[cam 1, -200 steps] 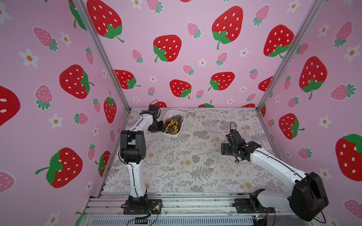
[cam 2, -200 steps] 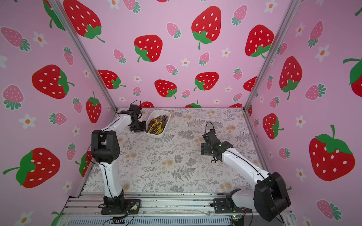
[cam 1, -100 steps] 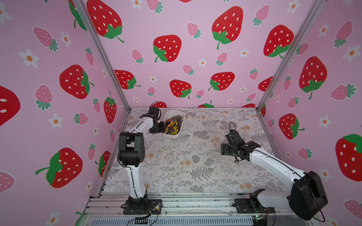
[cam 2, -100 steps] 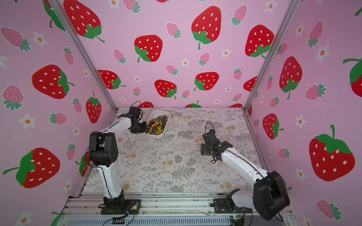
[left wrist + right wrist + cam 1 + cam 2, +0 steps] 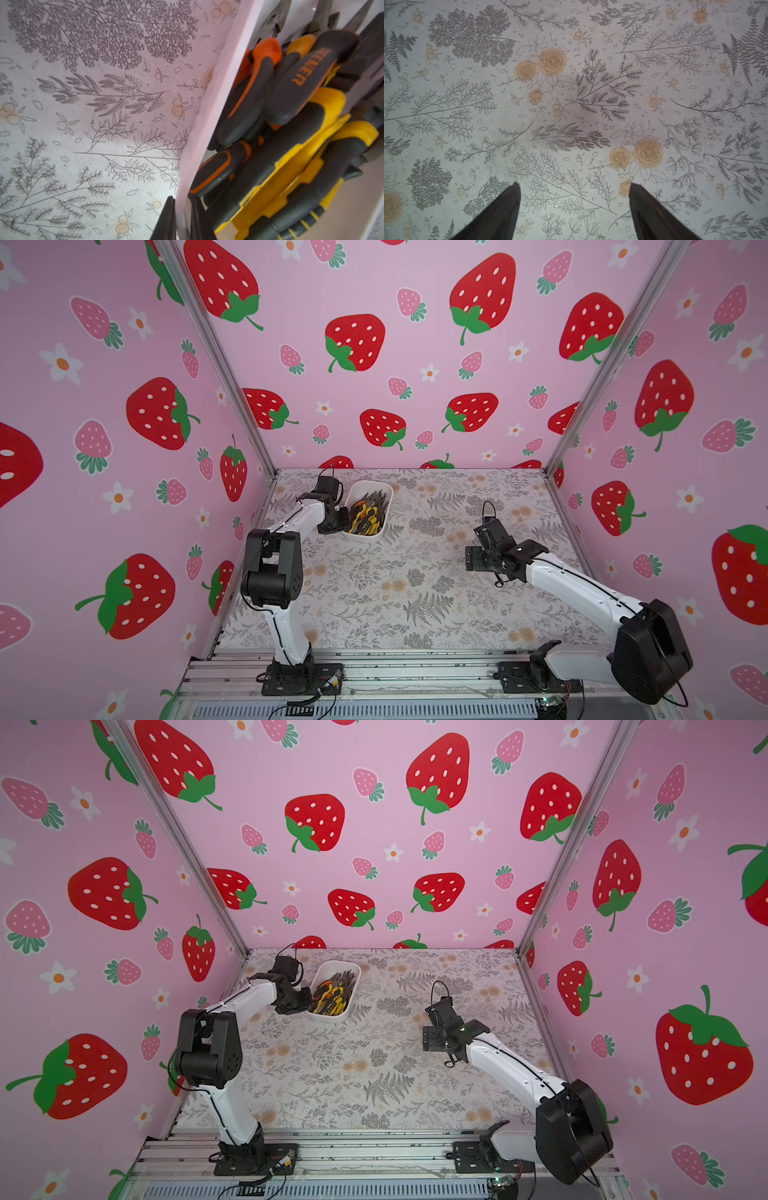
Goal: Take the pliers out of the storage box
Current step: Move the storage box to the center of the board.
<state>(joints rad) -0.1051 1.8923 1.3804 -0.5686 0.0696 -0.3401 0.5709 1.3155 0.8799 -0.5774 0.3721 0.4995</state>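
On storage box wall, left fingers.

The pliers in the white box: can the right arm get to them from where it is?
Probably yes, with a long stretch. The right gripper hangs open over bare table, and nothing lies between it and the storage box. The pliers lie uncovered, though the left gripper pinches the box's wall.

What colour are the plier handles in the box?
Black with orange on some pliers, yellow on others; clearest in the left wrist view.
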